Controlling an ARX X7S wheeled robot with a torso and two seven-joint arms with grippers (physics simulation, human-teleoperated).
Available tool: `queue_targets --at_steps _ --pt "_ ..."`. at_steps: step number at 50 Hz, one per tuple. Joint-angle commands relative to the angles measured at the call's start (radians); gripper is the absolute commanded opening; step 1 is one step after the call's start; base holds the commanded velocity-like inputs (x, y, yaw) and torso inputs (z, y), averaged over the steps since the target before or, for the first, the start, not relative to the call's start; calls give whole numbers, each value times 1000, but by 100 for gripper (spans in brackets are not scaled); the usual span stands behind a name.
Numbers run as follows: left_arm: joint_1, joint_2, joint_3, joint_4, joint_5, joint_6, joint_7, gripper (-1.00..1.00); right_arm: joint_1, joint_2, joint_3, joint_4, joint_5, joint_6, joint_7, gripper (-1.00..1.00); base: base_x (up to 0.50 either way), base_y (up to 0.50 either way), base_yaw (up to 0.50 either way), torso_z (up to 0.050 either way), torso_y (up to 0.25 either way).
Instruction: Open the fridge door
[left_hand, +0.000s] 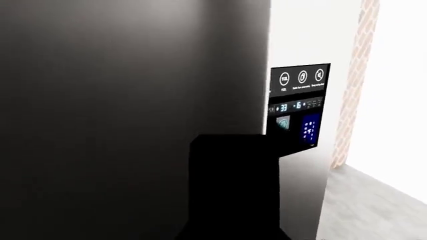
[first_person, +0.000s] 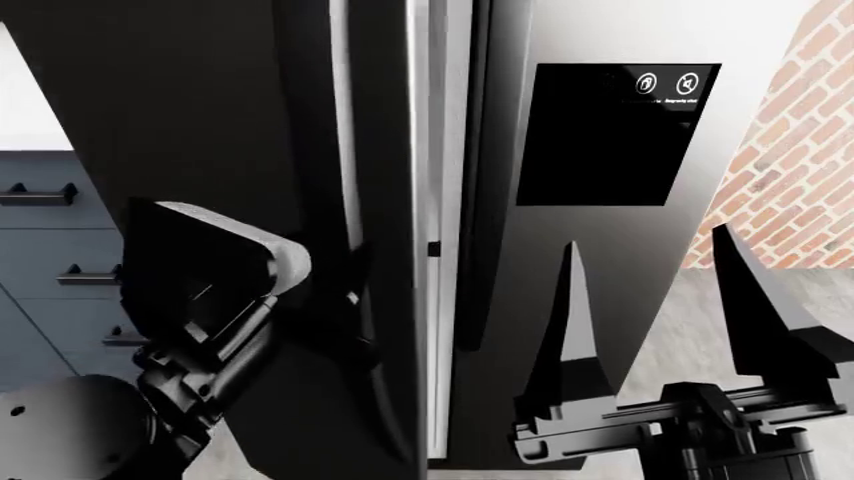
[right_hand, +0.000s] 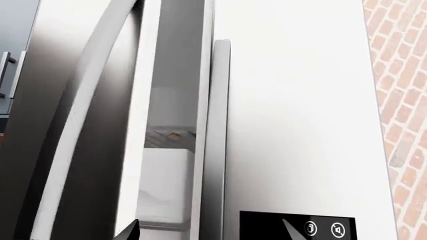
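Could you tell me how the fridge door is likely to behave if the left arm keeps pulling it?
The fridge door looks rigid and tall, so it should swing as one piece. It is already ajar, so resistance is probably low. Its glossy handle may be slippery.

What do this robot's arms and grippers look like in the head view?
Both are almost wholly black. The right gripper has two long, flat, blade-like fingers tapering to sharp points, rising from a blocky, ribbed black base. The left arm's end is a bulky rounded housing, black with a light grey face, on a jointed black link, with a dark rounded body showing small pale dots below. No cables or markings are legible.
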Motion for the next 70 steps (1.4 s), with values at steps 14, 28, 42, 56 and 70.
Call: queue_targets --at_steps 14,28,42,56,70 --pt "466 -299 -751 123 201 196 -158 -100 12 2 -20 15 4 -15 9 100 0 3 6 2 5" --pt "850 -178 -1329 190 144 84 -90 -100 16 0 -27 18 3 -16 10 100 2 4 6 3 4" --pt "1062 -19 -1702 181 186 -5 69 100 21 2 -33 17 4 -18 14 100 1 1 1 1 0" --pt "1172 214 -1892 101 332 68 340 100 29 1 -39 12 5 -11 19 100 0 0 0 1 0" --pt "1170 470 -2057 -143 315 355 896 100 36 -4 -50 12 1 -9 19 100 0 0 0 1 0"
